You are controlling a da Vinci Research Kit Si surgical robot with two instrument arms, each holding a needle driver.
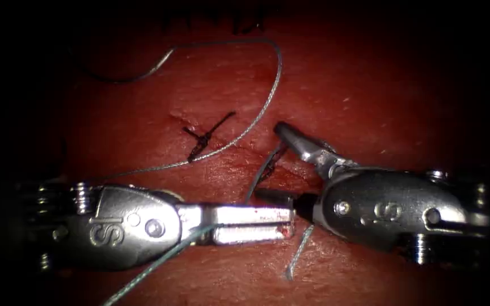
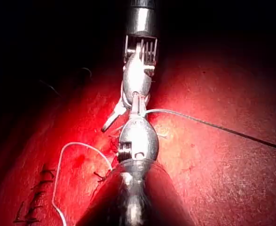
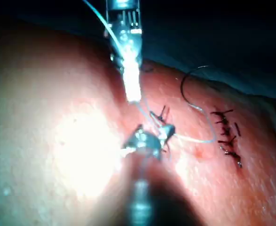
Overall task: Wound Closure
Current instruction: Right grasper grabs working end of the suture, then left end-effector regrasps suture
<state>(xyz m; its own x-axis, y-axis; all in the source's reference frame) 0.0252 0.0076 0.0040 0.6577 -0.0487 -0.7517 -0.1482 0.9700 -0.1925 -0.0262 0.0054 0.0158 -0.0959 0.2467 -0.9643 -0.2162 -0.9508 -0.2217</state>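
Holding the thread (image 1: 270, 96) is the left tool (image 1: 250, 224). Its jaws lie flat and pressed together, and the strand enters at their base and comes out just beyond them, so I judge it clamped there. The right tool (image 1: 269, 161) holds nothing. Its jaws stand wide apart, and the same strand rises through the gap between them from the cut (image 1: 239, 150) in the tissue (image 1: 370, 102).

**Needle:** Not identified with certainty. A dark curve (image 1: 114, 78) at the far end of the thread, well away from both jaws, may be it. If so, it lies on the surface, free of both tools and not in the tissue.

**Step, as judged:** Thread management at a stitch. A knotted stitch (image 1: 205, 139) sits just beyond the left jaws, on the cut's left stretch. A short cut end (image 1: 299, 252) lies beside the right tool's body.

**Next move calls for:** A steady strand across the open gap, with the jaw tips kept off the knot and the tissue.

**Edges and room:**
- The two tools' tips nearly touch, so there is little clearance between them.
- The upper right jaw tip sits close over the wound edge.
- Open tissue lies beyond the right jaws.
- The long loop of thread occupies the ground beyond the left jaws.
- Finished stitches (image 3: 227, 132) lie close to both tools.
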